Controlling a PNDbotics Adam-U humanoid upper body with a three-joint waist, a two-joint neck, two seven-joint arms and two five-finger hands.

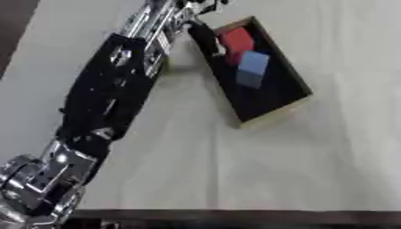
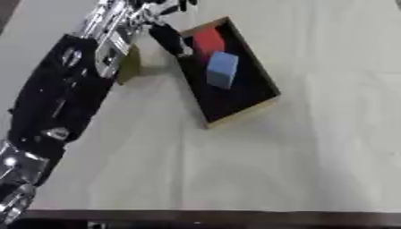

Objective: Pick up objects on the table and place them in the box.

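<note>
Reaching in from the lower left, the robot's black-and-silver left hand [image 1: 205,38] stretches to the top of the view, dark fingers [image 2: 168,38] hanging at the near-left rim of the box; whether they grasp anything cannot be told. Beneath it spreads the pale cloth-covered table [image 1: 258,170]. Just right of the hand lies the shallow wooden box with a black floor [image 1: 275,117], set askew. Inside, nearest the fingers, sits a red block [image 1: 236,41], with a light blue block [image 1: 252,67] touching its far side.
</note>
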